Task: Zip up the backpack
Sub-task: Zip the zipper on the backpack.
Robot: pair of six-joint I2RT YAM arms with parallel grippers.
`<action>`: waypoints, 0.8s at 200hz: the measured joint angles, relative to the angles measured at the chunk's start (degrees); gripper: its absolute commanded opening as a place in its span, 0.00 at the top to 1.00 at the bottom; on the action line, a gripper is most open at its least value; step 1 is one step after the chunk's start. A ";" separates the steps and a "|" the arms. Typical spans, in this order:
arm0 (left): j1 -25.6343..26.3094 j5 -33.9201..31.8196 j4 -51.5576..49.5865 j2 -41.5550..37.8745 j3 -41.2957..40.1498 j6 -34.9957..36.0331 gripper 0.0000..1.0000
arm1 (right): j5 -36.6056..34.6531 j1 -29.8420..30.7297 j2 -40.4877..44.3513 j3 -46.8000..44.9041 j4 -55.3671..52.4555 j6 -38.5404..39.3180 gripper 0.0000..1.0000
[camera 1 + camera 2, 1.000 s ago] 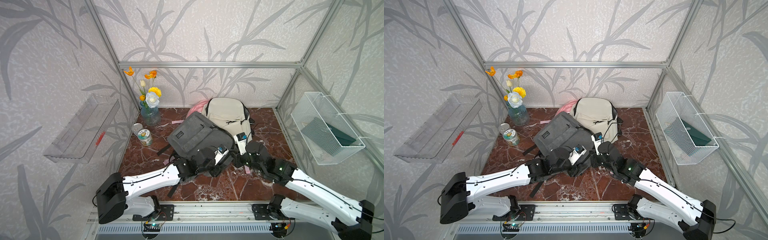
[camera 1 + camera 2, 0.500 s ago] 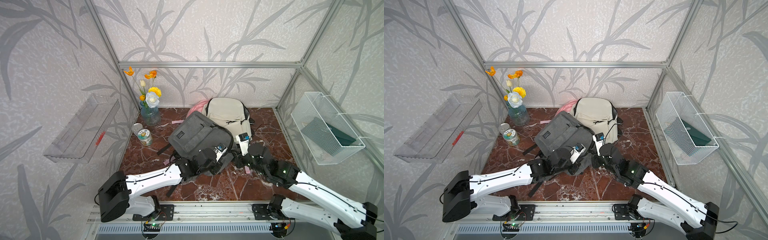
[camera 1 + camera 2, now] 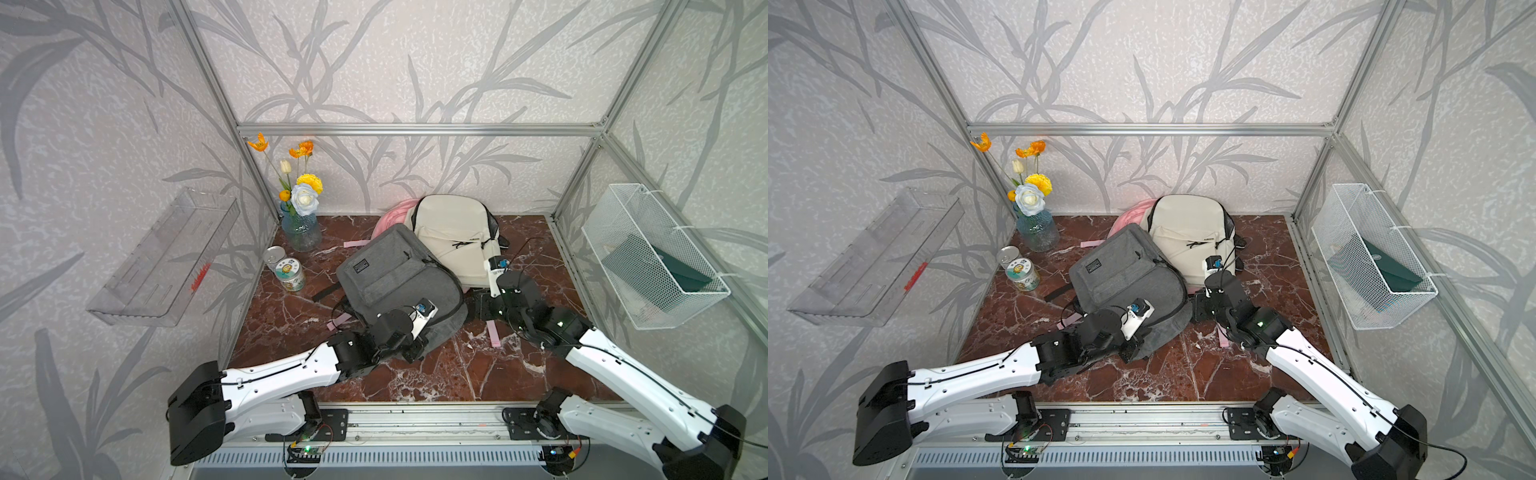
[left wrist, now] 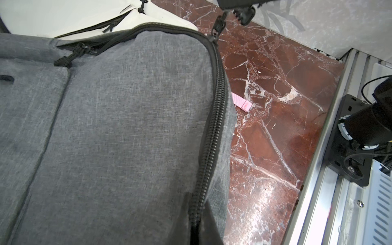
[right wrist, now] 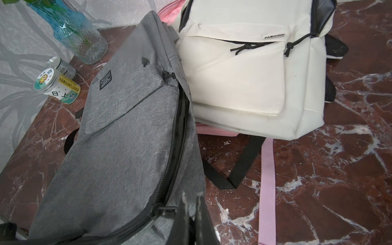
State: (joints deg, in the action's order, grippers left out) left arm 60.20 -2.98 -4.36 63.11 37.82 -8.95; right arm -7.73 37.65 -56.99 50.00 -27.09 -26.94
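Observation:
A grey backpack (image 3: 395,278) (image 3: 1121,278) lies in the middle of the marble floor. My left gripper (image 3: 413,352) (image 4: 199,222) is shut on its zipper seam at the near corner. The zipper teeth (image 4: 214,127) run closed from there up to the slider (image 4: 214,37). Its pull (image 5: 167,210) leads into my right gripper (image 3: 478,305) (image 5: 191,214), which is shut on it at the bag's right side. Past the slider the zipper gapes open (image 5: 183,106) toward the bag's top.
A cream backpack (image 3: 453,241) lies on a pink one (image 3: 392,212) behind the grey bag. A flower vase (image 3: 301,232) and two cans (image 3: 291,274) stand at the back left. A pink strap (image 3: 494,336) lies on the floor. A wire basket (image 3: 652,257) and a clear shelf (image 3: 166,257) hang on the side walls.
My left gripper has closed on the grey bag's seam and drawn slightly nearer. My right gripper has moved a little farther and right with the zipper pull.

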 measured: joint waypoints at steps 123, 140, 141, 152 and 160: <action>-0.63 0.85 1.70 2.56 0.79 -2.62 0.22 | 6.54 12.04 2.40 -6.47 12.98 1.92 1.00; -0.63 0.85 2.93 4.59 1.55 -2.67 0.25 | 6.93 12.48 2.71 -6.47 13.86 1.73 1.00; -0.63 0.79 3.10 4.74 1.60 -2.69 0.25 | 6.95 12.52 2.71 -6.47 13.90 1.70 1.00; -0.63 0.39 3.85 6.27 2.14 -2.67 0.28 | 7.19 12.81 2.84 -6.47 14.10 1.68 1.00; -0.63 0.00 4.20 7.50 2.62 -2.64 0.31 | 7.30 13.03 2.89 -6.47 14.10 1.68 1.00</action>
State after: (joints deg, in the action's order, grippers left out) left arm 59.57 -2.98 -0.16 70.61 40.45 -11.60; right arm -0.43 50.68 -54.11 43.53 -12.99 -25.26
